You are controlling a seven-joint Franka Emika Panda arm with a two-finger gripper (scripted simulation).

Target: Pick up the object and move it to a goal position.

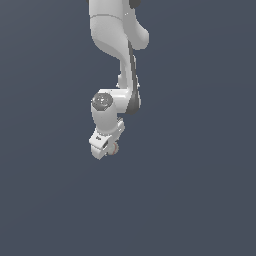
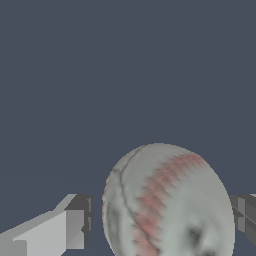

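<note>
The object, a small off-white ball with reddish seam marks (image 2: 167,205), fills the space between my two fingers in the wrist view. One light finger (image 2: 70,230) sits close against one side of it. The dark pad of the other finger (image 2: 244,214) meets the opposite side. The gripper (image 2: 162,222) is closed onto the ball. In the exterior view the ball (image 1: 115,148) peeks out as a small tan spot at the low end of the gripper (image 1: 111,148), under the white arm (image 1: 120,75) that comes down from the top.
A plain dark blue-grey surface (image 1: 200,200) fills both views. No other objects, containers or edges show.
</note>
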